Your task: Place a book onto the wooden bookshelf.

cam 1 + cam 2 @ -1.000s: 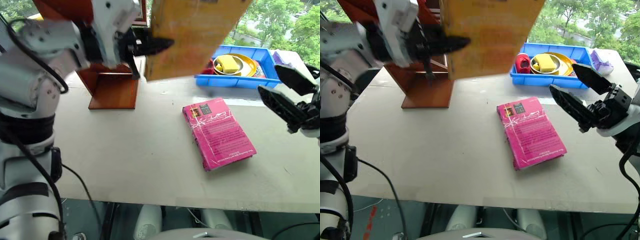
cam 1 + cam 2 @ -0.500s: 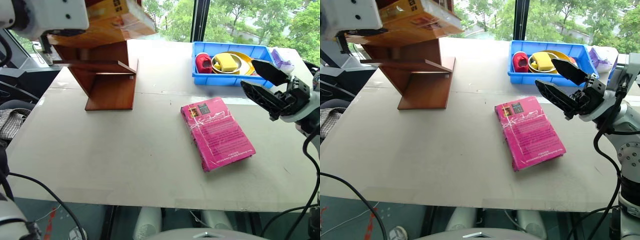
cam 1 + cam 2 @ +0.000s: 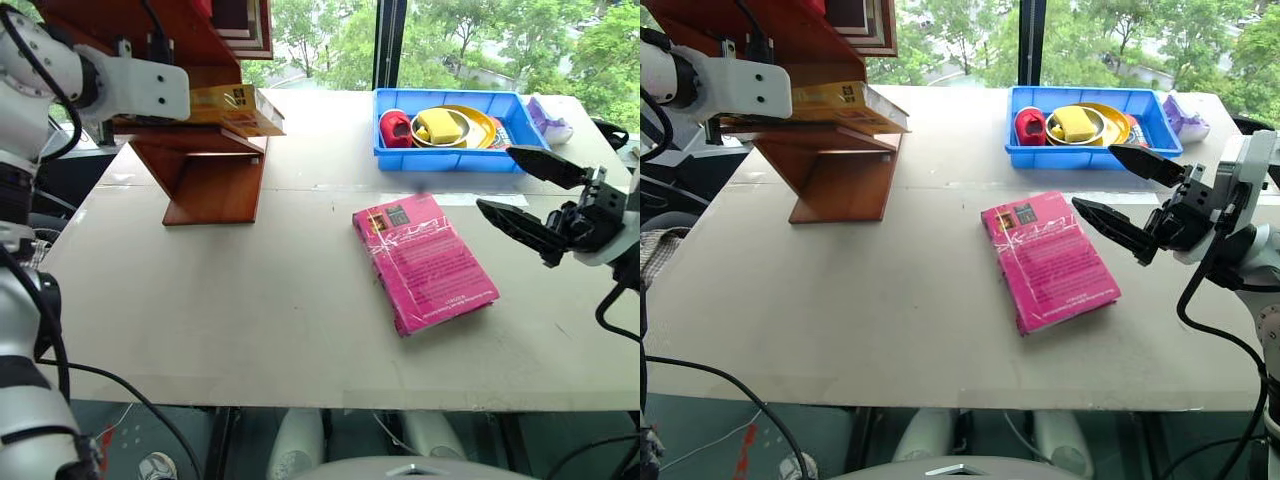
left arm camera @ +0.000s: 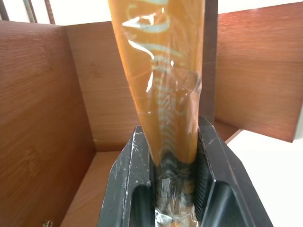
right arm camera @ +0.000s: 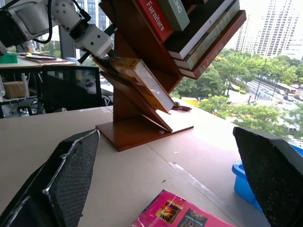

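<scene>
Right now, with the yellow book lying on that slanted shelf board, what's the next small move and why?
Probably open the left gripper and ease it back: its fingers clamp the book, which already lies along a slanted board of the wooden bookshelf.

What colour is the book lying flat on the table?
Pink/magenta, under glossy wrap: the book on the table, clearest in the left eye view.
</scene>
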